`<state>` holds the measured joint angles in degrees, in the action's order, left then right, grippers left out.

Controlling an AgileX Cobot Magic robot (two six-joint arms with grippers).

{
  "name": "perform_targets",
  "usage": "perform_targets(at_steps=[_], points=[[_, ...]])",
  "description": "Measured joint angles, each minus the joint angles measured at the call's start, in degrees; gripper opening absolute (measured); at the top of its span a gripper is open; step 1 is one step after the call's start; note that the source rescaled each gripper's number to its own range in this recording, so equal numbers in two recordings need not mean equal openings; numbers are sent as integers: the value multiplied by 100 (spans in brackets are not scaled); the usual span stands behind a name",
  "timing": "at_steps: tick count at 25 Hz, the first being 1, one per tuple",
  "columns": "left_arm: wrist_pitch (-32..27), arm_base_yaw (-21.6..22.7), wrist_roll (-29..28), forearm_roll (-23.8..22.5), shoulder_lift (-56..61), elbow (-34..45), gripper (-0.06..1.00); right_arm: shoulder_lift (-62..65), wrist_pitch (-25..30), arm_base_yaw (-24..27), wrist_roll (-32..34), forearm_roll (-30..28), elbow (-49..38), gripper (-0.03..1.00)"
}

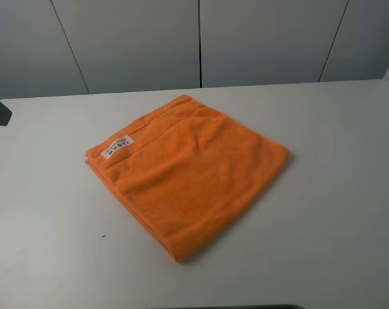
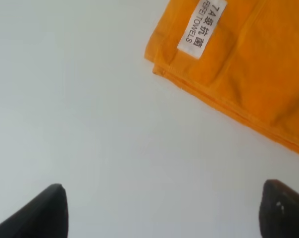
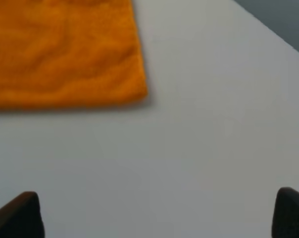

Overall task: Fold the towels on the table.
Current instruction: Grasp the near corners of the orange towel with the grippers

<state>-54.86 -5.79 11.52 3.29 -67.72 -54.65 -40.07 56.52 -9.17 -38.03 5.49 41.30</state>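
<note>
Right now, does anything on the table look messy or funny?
Nothing much. The orange towel lies flat and folded on the white table, only turned slantwise to the table's edges, with its white label facing up. One tiny dark speck sits on the table near it.

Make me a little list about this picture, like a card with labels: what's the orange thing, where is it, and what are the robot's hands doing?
thing: orange towel, soft cloth
where: flat on the white table, near its middle
shape: looks folded, layered edges show
tag: white label with dark print, at one edge
hands: left hand open, empty; right hand open, empty; neither touches the towel
</note>
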Motion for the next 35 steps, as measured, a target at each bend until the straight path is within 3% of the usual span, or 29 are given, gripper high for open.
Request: perform_targets(at_steps=[5,9,12,16,21,25,35], points=[[-270,-1145,-855,-1337,-1090,-480,99,-2074,-158,-866,-748,-904,845,100],[-280,-1746,-1069,-1322,-1645,-525,99,-3346,-425,-1647,-1363,-1807,977,100],[-302,-2097,-1104,-1221,-1815,-514,99,-3954,-681,-1890,-1588,-1983,977,100],[-105,-2271,-1348,-1113,-1820,-276,99,-4399,-1007,-1915,-2377,-1617,977,100],[592,-2337,-1530,-776,-1820,484,99,-4830,-1407,-1936,-3266,-1190,932,100],[936,-2745,-1536,-766,-1859,810,99,-5201,-1819,-1839,-3775,-1057,932,100],[1440,-3611,-2155,-833,-2380,820,99,-5858,-1951,-1144,-4444,-1058,979,100]])
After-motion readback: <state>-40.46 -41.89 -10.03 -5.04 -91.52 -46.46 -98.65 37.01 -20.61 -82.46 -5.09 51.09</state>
